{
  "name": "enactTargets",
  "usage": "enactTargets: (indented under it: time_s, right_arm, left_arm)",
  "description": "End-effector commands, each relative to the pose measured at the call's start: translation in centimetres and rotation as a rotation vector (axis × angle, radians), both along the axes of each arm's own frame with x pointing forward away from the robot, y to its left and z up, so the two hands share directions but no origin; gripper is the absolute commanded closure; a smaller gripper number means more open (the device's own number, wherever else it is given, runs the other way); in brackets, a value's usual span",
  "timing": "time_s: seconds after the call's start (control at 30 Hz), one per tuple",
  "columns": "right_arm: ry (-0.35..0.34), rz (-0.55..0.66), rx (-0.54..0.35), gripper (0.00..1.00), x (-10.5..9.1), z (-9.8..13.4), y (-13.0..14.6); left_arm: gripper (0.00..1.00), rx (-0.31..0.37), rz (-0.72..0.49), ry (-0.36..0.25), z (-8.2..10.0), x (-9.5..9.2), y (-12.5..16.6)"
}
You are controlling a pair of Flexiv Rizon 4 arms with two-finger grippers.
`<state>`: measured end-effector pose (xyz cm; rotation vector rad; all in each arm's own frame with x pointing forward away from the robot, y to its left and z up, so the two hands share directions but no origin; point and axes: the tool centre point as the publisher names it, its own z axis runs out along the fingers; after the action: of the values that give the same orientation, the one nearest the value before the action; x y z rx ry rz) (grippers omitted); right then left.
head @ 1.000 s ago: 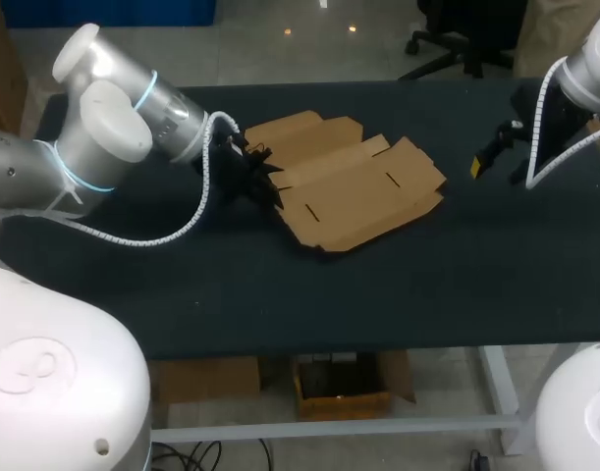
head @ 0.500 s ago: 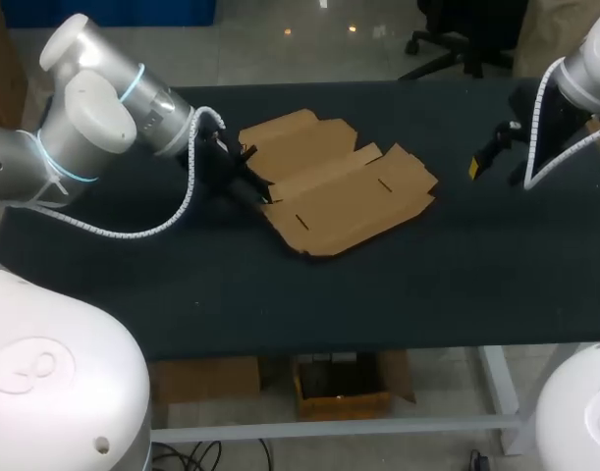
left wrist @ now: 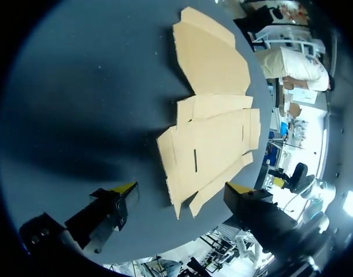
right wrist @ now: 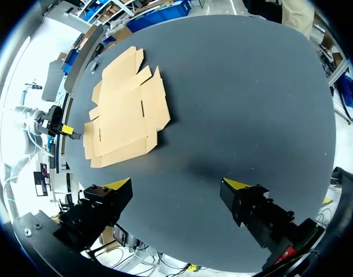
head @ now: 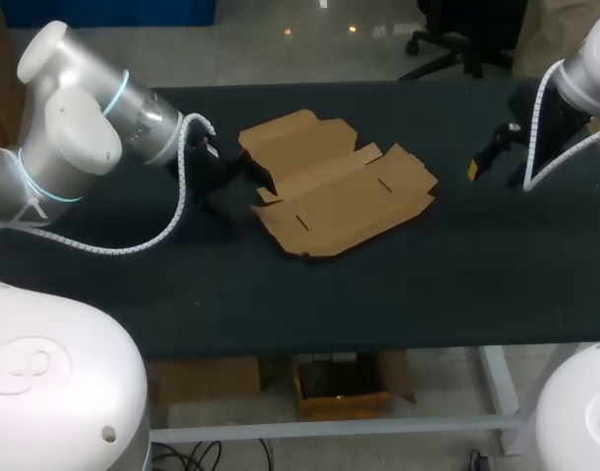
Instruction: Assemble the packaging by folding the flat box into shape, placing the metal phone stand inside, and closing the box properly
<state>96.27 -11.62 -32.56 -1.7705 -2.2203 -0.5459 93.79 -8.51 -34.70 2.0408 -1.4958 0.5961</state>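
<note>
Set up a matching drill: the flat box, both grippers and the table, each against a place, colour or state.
Things:
1 flat box
2 left gripper
3 right gripper
4 table

Descriptions:
A dark top
B open, well apart from the box
C open, close at the box's edge
D brown, lying unfolded

Pairs: 1-D, 2-C, 3-B, 4-A

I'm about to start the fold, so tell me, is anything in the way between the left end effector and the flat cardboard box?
Nothing visible. The left end effector is open, and the flat brown cardboard box lies just ahead of it on the black table, with no other thing between them.
</note>
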Motion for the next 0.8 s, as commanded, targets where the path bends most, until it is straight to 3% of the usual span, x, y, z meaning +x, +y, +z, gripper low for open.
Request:
enactTargets:
  time_s: [0.03, 0.17, 0.3, 0.43, 0.53, 0.8]
  right_arm:
    - [0.01, 0.009, 0.007, 0.0, 0.4, -0.2, 0.0]
    - [0.012, 0.011, 0.009, 0.0, 0.4, -0.4, -0.2]
    - [0.015, 0.011, 0.015, 0.0, 0.5, -0.6, -0.2]
    - [0.017, 0.016, 0.019, 0.0, 0.5, -0.7, -0.2]
    - [0.019, 0.019, 0.018, 0.0, 0.5, -0.8, -0.2]
    - [0.019, 0.013, 0.02, 0.0, 0.2, -0.8, -0.8]
  left_arm:
    - [0.0, 0.027, 0.056, -0.065, 0.8, -2.3, -0.2]
    - [0.0, 0.011, 0.062, -0.079, 0.3, -3.2, -0.4]
    - [0.12, 0.007, 0.082, -0.093, -0.5, -3.8, -1.3]
    - [0.38, 0.009, 0.126, -0.093, -1.3, -3.4, -2.3]
    - [0.49, 0.0, 0.128, -0.093, -1.7, -2.9, -3.0]
    - [0.53, 0.024, 0.185, -0.113, -2.8, -2.0, -3.5]
